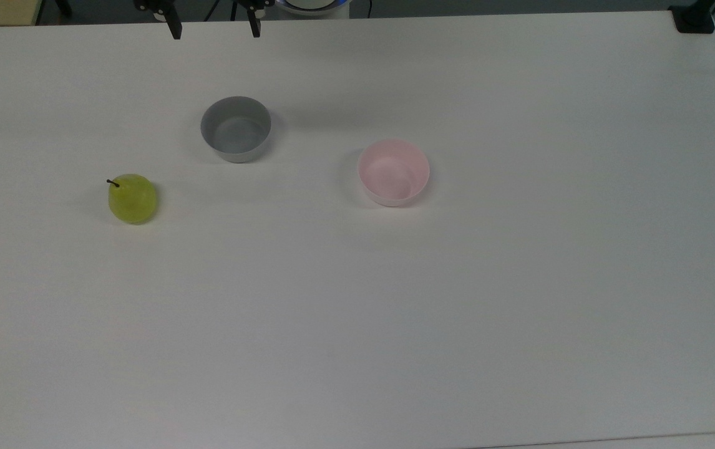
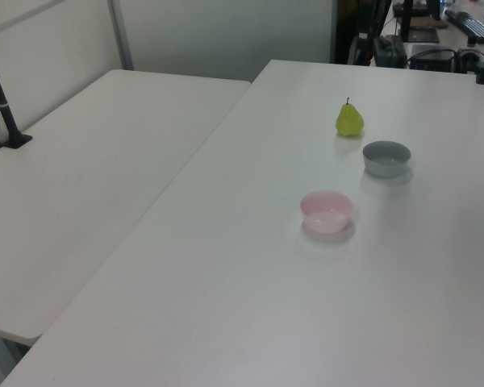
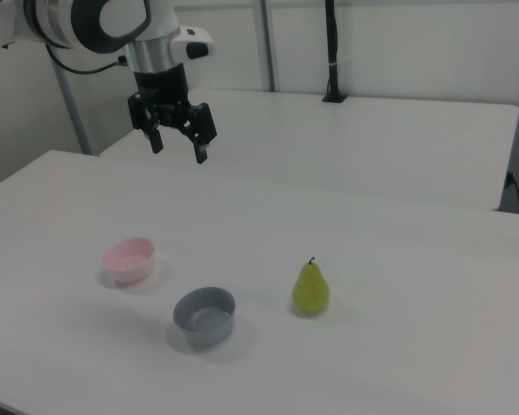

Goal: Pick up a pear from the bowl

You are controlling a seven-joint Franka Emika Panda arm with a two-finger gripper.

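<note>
Up close in the right view, the grey bowl [image 3: 205,316] sits nearest the camera, with the pear [image 3: 310,290] just to the right view's right of it and the pink bowl [image 3: 129,261] a little further back on the right view's left. Beyond them the gripper [image 3: 179,143] hangs high over the white table [image 3: 398,363], well apart from all three things, its two fingers [image 3: 201,152] spread wide and holding nothing. The arm [image 3: 112,22] above it comes in from the right view's upper left. A second table [image 3: 355,143] stands behind, with a dark pole [image 3: 332,52] rising from its far edge.

From the top view, the gripper [image 1: 214,30] appears at the upper edge, both dark fingertips [image 1: 176,30] apart, beyond the grey bowl [image 1: 236,129]. That bowl is empty, and so is the pink bowl [image 1: 393,172] to the top view's right of it. The pear [image 1: 133,198] stands upright on the bare table [image 1: 457,312], well to the top view's left of both bowls and in neither of them, its dark stem [image 1: 112,182] pointing to the top view's upper left.

Seen from the left view, the order runs pink bowl [image 2: 327,211] nearest, then grey bowl [image 2: 386,158], then pear [image 2: 349,119] furthest. A neighbouring table [image 2: 89,177] lies on the left view's left, and dark equipment [image 2: 411,36] crowds the far end. Nothing lies between the gripper and the pear.
</note>
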